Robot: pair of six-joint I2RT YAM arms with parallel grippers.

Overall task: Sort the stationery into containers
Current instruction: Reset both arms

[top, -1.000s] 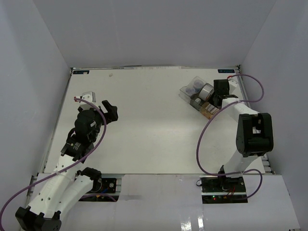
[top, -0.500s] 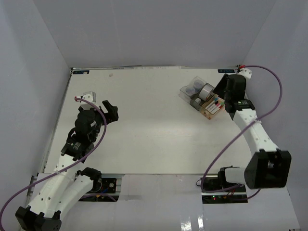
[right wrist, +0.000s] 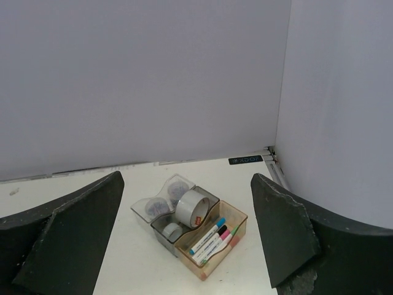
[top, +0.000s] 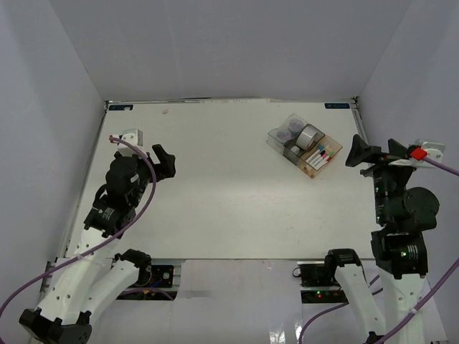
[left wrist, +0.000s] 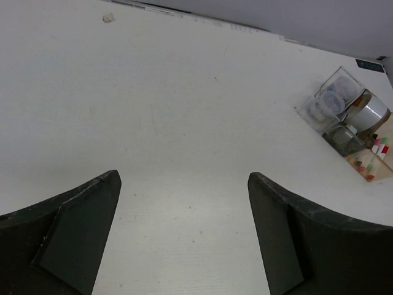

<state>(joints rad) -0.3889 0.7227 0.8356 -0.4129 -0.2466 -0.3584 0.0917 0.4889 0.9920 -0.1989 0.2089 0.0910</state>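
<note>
Having been pulled back and raised, the right gripper (top: pixel 353 153) is held spread and empty. Ahead of it, markers (right wrist: pixel 207 237) are found in the amber bin (right wrist: pixel 241 226), tape rolls (right wrist: pixel 191 204) in the grey bin (right wrist: pixel 157 227) behind, and tubs (right wrist: pixel 151 208) in the clear bin (right wrist: pixel 136 212) farthest. Sorting is judged complete.

The top camera looks down from above and behind my bases over the whole table (top: pixel 229 208). My left wrist camera skims low, with the joined bins (left wrist: pixel 350 126) far ahead, right of my jaws. My right wrist camera sits higher, the bins ahead between my jaws. All three views share them.
</note>
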